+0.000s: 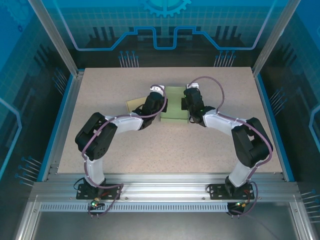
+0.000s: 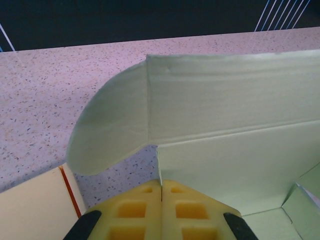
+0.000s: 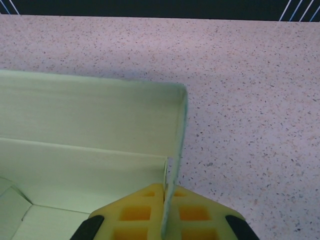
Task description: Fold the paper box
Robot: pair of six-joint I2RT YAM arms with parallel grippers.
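Step in hand, by my judgement: raising the end walls of the paper box (image 1: 175, 102), which lies on the worktop (image 1: 175, 150) a little past centre toward the far edge. The left gripper (image 2: 161, 192) has its fingers (image 2: 132, 207) pressed together on the thin left end wall, and the right gripper (image 3: 165, 192) pinches the right end wall likewise. Next, I expect both walls must be kept upright and the rounded flap (image 2: 107, 125) tucked inward without creasing.

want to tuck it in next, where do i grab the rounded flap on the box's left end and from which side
Probably pinch the rounded flap at its curved outer edge, coming from the left over the table: it hangs free there, while its other edge is creased to the back wall.
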